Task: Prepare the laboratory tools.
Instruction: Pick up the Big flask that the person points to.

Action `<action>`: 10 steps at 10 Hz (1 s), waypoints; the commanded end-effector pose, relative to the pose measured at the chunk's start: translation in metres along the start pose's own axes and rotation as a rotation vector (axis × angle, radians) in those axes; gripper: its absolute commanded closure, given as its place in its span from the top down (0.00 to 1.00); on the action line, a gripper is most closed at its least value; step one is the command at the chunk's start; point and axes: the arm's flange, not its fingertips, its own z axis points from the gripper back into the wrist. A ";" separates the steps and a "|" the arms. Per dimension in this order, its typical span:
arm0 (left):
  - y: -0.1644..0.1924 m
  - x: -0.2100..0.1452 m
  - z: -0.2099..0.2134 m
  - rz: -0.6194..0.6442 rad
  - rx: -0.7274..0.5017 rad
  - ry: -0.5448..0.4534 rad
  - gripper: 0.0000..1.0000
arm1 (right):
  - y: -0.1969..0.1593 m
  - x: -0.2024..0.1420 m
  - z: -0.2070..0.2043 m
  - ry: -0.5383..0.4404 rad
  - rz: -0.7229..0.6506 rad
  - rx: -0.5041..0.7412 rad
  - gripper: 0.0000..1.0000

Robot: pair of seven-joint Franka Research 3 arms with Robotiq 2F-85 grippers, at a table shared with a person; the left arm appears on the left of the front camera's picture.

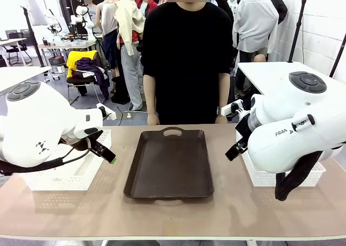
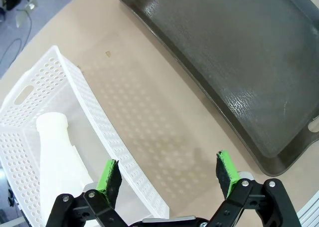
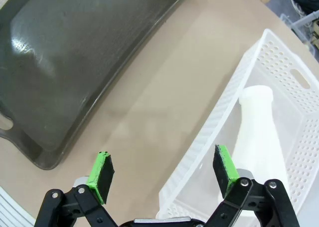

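The desk (image 1: 227, 213) carries a dark brown tray (image 1: 168, 165) at its middle. A left basket (image 2: 99, 117) sits left of the tray and a right basket (image 3: 214, 122) sits right of it. The left flask (image 2: 57, 152) lies on its side in the left basket, the right flask (image 3: 256, 132) likewise in the right. The left claw (image 2: 167, 171) and right claw (image 3: 163, 167) hang released and empty over the basket walls nearest the tray.
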 end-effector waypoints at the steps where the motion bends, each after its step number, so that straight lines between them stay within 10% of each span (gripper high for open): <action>1: 0.001 0.000 0.000 0.003 0.000 0.000 1.00 | 0.000 0.000 0.000 0.000 -0.001 0.000 1.00; 6: 0.034 0.008 0.043 0.087 -0.075 -0.096 1.00 | -0.042 -0.005 0.049 -0.036 -0.152 0.004 1.00; 10: 0.104 -0.008 0.077 0.182 -0.393 -0.110 1.00 | -0.129 -0.022 0.110 -0.033 -0.303 0.394 1.00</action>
